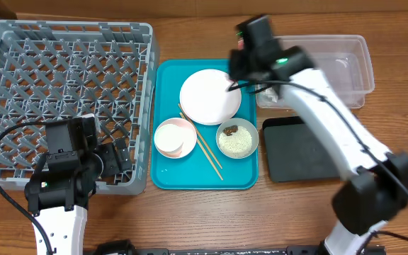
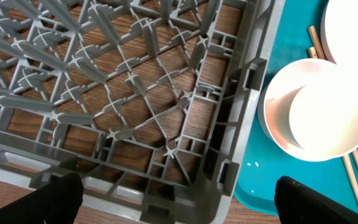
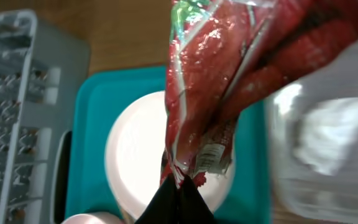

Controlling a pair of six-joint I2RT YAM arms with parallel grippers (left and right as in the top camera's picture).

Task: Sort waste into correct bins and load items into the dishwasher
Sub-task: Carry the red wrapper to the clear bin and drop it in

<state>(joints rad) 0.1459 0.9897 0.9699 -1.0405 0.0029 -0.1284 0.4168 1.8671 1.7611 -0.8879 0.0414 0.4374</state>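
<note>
My right gripper point(image 3: 179, 190) is shut on the red shiny wrapper point(image 3: 229, 81) and holds it in the air over the right edge of the white plate point(image 3: 135, 155), next to the clear tub point(image 3: 353, 174). In the overhead view this gripper point(image 1: 238, 79) is between the plate point(image 1: 210, 95) and the tub point(image 1: 338, 67). A white tissue point(image 3: 325, 134) lies in the tub. My left gripper point(image 2: 179, 205) is open and empty over the grey dish rack's point(image 2: 135, 93) front right corner. The pink bowl point(image 2: 278, 118) holds the white cup point(image 2: 328, 121).
The teal tray point(image 1: 204, 177) carries the plate, the pink bowl point(image 1: 174, 137), the chopsticks point(image 1: 204, 145) and the grey-green bowl point(image 1: 236, 139) with rice and a brown scrap. The black tray point(image 1: 299, 149) lies right of it. The rack point(image 1: 69, 92) fills the left.
</note>
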